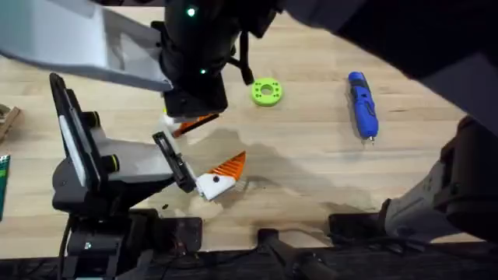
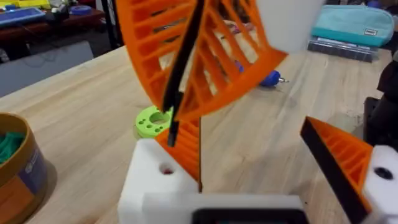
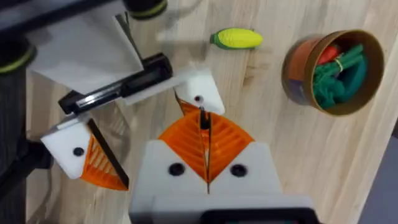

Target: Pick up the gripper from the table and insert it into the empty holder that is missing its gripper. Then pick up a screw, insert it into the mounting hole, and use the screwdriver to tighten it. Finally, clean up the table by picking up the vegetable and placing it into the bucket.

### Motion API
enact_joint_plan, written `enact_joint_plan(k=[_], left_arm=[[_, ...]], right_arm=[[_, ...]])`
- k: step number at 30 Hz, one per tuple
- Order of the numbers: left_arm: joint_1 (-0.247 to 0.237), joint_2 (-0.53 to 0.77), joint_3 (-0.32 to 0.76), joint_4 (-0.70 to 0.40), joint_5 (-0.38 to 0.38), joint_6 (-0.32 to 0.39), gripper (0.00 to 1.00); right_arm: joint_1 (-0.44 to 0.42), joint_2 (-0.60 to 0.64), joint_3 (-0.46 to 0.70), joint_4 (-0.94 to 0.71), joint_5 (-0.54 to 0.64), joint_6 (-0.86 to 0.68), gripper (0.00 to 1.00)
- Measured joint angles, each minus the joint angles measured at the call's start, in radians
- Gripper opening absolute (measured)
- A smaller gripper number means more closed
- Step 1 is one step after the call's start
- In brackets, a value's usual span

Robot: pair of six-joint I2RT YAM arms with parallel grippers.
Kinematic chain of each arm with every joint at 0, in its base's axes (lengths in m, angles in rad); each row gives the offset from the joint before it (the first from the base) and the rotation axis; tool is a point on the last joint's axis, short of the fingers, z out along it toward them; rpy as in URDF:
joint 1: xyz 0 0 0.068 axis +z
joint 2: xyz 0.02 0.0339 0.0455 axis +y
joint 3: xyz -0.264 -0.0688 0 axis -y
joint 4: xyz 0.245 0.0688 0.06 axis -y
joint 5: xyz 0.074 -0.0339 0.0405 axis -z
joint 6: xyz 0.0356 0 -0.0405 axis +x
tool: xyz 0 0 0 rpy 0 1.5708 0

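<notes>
Your right gripper is pressing its orange pads together, pinching a small black screw, which is sitting right at the pads' ends near the hole in the white holder. Your left gripper is holding its fingers spread wide. The vegetable is lying just beyond, beside the bucket.

This looks like a robotics lab or workshop. A light wooden workbench carries mounted robot arms, and behind it stand cluttered shelves and a teal case.
</notes>
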Motion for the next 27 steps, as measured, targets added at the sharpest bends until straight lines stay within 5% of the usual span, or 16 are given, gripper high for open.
enact_joint_plan(k=[27], left_arm=[[0.000, 0.000, 0.000, 0.000, 0.000, 0.000, 0.985]], right_arm=[[0.025, 0.032, 0.000, -0.003, 0.070, 0.016, 0.007]])
